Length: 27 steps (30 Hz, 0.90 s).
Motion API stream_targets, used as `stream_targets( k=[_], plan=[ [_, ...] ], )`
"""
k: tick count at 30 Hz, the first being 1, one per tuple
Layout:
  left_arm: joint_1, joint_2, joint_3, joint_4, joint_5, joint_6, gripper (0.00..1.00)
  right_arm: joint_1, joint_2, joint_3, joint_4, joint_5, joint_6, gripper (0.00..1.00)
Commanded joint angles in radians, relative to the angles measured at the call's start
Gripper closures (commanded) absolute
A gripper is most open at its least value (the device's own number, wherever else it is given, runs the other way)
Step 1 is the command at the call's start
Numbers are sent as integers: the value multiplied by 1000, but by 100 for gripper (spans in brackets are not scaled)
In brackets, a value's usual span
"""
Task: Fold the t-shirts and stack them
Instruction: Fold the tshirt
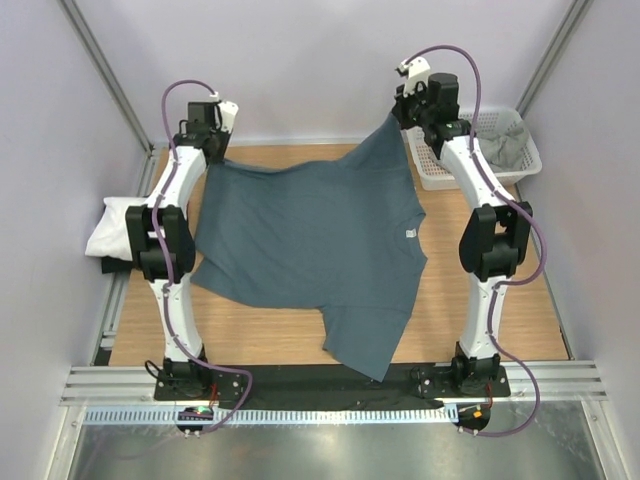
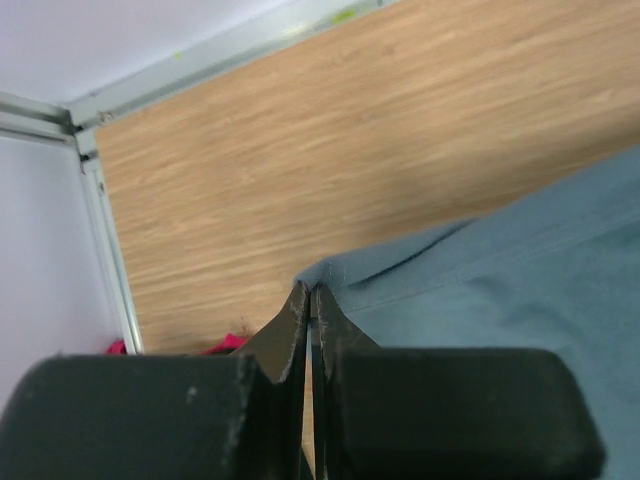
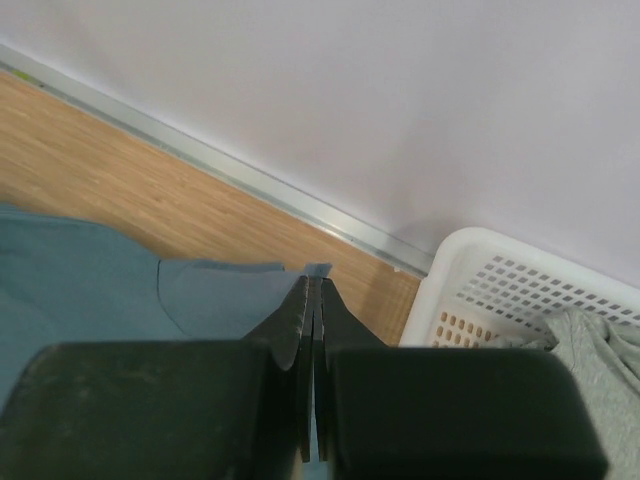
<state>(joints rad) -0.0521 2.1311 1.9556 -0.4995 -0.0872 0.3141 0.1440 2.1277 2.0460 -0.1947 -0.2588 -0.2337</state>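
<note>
A slate-blue t-shirt [image 1: 310, 235] lies spread over the middle of the wooden table, one sleeve hanging past the near edge. My left gripper [image 1: 218, 150] is shut on its far left corner, seen in the left wrist view [image 2: 312, 290]. My right gripper [image 1: 405, 118] is shut on its far right corner and holds it raised, seen in the right wrist view [image 3: 314, 275]. The shirt cloth shows beside each gripper [image 2: 520, 290] [image 3: 90, 290]. A folded white t-shirt [image 1: 112, 228] lies at the table's left edge. A grey-green t-shirt [image 1: 505, 140] lies in the basket [image 3: 600, 360]. The black shirt seems to lie under the white one.
A white plastic mesh basket [image 1: 432, 170] stands at the far right corner, also in the right wrist view [image 3: 490, 290]. Grey walls and metal rails enclose the table [image 1: 418, 279]. Both arm bases sit at the near edge.
</note>
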Motion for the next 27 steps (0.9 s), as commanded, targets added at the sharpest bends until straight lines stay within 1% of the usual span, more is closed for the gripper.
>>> stream_targets(
  k=[1, 8, 12, 15, 18, 27],
  plan=[
    [1, -75, -7, -71, 41, -17, 100, 6, -90, -53, -25, -33, 0, 99],
    [8, -157, -109, -85, 24, 6, 100, 6, -326, -279, -41, -25, -12, 99],
    [9, -203, -155, -77, 17, 6, 100, 9, -425, -403, -57, -22, -12, 99],
    [9, -227, -201, -66, 3, 8, 100, 8, -483, -470, -66, -22, -18, 99],
    [11, -255, -228, -66, -6, 10, 100, 9, -515, -526, -74, -23, -19, 99],
    [11, -350, -375, -62, -40, 28, 100, 9, -626, -676, -97, -36, -23, 99]
  ],
)
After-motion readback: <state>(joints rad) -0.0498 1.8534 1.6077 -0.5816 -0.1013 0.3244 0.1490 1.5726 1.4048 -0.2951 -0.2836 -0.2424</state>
